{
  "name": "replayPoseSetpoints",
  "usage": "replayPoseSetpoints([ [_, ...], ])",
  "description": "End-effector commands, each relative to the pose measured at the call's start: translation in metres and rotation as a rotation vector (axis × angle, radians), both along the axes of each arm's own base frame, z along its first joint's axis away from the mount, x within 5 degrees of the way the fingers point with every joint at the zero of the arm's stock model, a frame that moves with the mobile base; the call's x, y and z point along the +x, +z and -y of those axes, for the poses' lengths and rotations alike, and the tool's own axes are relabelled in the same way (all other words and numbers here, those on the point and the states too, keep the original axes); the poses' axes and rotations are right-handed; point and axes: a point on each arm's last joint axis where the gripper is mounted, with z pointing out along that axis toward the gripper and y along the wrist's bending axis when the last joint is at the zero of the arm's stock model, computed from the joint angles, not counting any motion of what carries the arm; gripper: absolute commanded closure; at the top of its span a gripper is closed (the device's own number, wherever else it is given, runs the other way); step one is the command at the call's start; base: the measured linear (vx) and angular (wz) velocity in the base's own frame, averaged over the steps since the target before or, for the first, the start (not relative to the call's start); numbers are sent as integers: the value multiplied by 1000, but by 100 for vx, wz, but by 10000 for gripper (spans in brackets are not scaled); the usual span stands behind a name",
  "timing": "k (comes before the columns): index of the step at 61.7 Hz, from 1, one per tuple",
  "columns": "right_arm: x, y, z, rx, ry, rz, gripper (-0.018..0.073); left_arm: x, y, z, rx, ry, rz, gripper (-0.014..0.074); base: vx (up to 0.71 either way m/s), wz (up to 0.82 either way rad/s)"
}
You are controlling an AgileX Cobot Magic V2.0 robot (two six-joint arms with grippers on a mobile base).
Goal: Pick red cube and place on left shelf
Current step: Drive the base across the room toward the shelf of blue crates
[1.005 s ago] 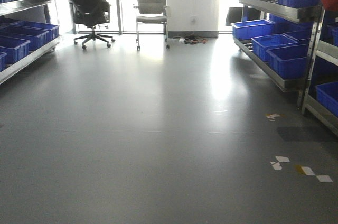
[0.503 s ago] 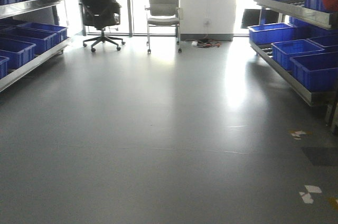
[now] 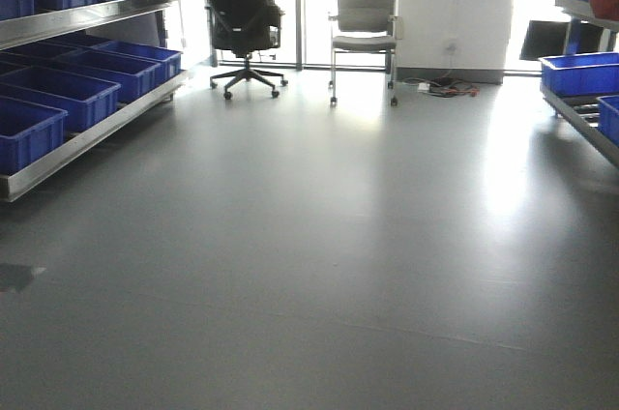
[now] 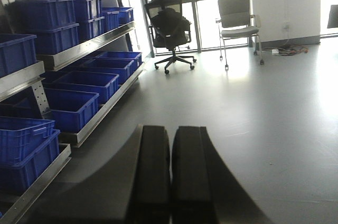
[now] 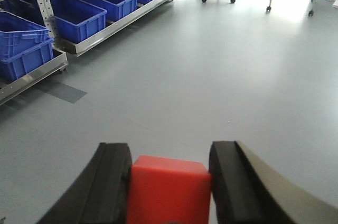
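The multi-tier stainless-steel left shelf [image 3: 97,132] runs along the floor from nine toward eleven o'clock, with ribbed blue plastic crates [image 3: 92,105] on its tiers. A black swivel chair [image 3: 244,18] stands near twelve, a grey four-legged chair [image 3: 365,18] just right of it. A second steel rack [image 3: 578,120] is at three. The small solid-red cube [image 5: 168,192] sits between the right gripper [image 5: 169,163]'s jaws.

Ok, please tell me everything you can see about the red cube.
The red cube is plain solid red, with flat matte faces and softly rounded edges; no marks show. In the right wrist view its top and front face are visible, the bottom cut off by the frame. It sits level in the right gripper, the two black fingers pressing its left and right sides. It hangs above the grey floor, touching nothing else visible.
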Motion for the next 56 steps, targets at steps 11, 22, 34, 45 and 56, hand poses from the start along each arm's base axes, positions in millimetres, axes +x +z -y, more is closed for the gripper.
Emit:
replayPoseSetpoints([
  [11,1,20,1,43,-4,124,501,0,1,0,-5,-6,68,491,47,28],
  [22,1,20,1,43,-4,124,501,0,1,0,-5,-6,68,491,47,27],
  [34,1,20,1,43,-4,124,501,0,1,0,-5,-6,68,491,47,33],
  [45,1,20,1,43,-4,124,501,0,1,0,-5,-6,68,491,47,44],
  [56,1,20,1,43,-4,124,501,0,1,0,-5,-6,68,491,45,50],
])
